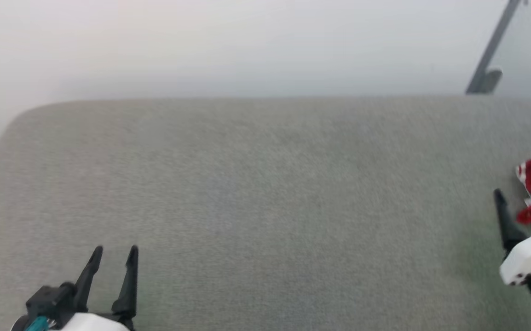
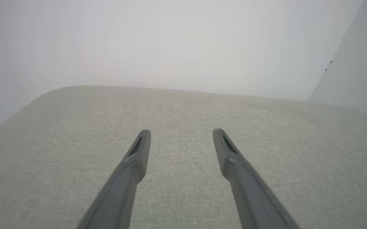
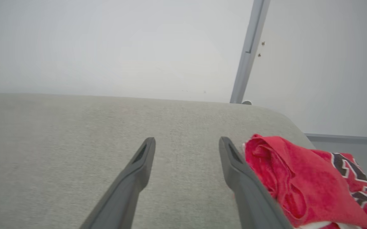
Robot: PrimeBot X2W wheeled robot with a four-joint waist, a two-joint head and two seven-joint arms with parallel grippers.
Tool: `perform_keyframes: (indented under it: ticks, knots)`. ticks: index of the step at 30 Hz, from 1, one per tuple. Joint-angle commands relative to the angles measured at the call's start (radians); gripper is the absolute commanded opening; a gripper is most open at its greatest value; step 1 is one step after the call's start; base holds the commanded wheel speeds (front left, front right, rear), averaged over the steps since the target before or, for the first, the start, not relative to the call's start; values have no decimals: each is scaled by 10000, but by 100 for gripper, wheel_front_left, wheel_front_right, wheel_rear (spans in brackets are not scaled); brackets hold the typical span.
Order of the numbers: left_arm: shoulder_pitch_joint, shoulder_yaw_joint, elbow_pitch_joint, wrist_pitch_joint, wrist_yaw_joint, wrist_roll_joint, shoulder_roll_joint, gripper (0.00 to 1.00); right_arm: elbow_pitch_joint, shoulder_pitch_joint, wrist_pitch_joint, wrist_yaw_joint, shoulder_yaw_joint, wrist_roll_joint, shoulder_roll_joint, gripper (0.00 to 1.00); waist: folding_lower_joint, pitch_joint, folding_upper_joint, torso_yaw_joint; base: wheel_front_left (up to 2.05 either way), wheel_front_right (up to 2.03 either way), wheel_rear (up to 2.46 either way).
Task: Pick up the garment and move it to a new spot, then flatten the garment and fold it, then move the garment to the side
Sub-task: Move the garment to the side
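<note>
Right end effector [image 3: 186, 141]: fingers spread wide, gripping nothing, poised low over the grey surface [image 1: 265, 184]. Left end effector [image 2: 181, 132]: likewise spread and empty, well apart from the cloth. The garment [image 3: 298, 178] lies bunched at the surface's right edge, just beside the outer side of 1 finger of the right end effector (contact cannot be confirmed). This layout fits 2 stages: a heap awaiting pickup, or a bundle set aside, though it looks rumpled rather than squarely folded. In either case, judged good practice is to move the right end effector slowly, so that finger neither snags the loose fabric nor drags it off the edge.
</note>
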Motion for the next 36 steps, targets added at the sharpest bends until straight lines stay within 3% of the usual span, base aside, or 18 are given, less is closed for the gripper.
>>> perform_keyframes:
  ticks: [1,13,27,36]
  knots:
    - [253,125,7,-21,26,-59,-2,100,-181,319,-150,-5,-80,-42,255,100,0,-575,-1,456,0,0,0]
    - [1292,574,-326,-21,26,-96,-290,100,-1509,1915,-227,-5,-333,-194,1022,100,0,-1326,-1,692,0,0,0]
    - [1786,664,-916,-21,26,-6,-231,100,-4194,3919,553,-5,-1246,-141,1240,100,0,-1549,-1,763,0,0,0]
    - [2045,828,-1233,-21,26,97,-288,100,-5086,4507,807,-5,-1454,-65,1408,100,0,-1534,-1,757,0,0,0]
